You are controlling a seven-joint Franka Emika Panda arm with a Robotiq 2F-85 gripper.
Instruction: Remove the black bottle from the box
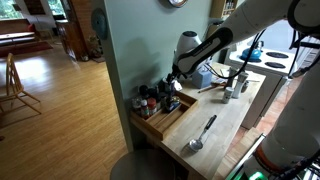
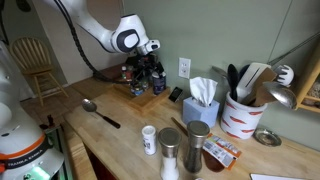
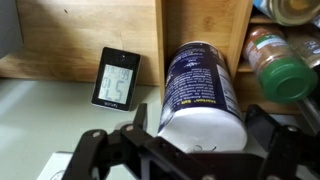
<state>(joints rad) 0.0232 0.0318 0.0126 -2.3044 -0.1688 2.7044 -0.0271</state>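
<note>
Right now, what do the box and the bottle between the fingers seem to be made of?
The box: light wood, matte, grain lines showing. The black bottle: dark, glossy, printed label; the sheen suggests plastic or glass, cannot tell which.

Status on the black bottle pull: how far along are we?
Done: the gripper is at the box, its fingers on either side of the black bottle. In hand: the grasp; the fingers are still open, not clamped. Left: lifting it out and onto the counter; both exterior views show the gripper right over the box, by the other jars.
</note>
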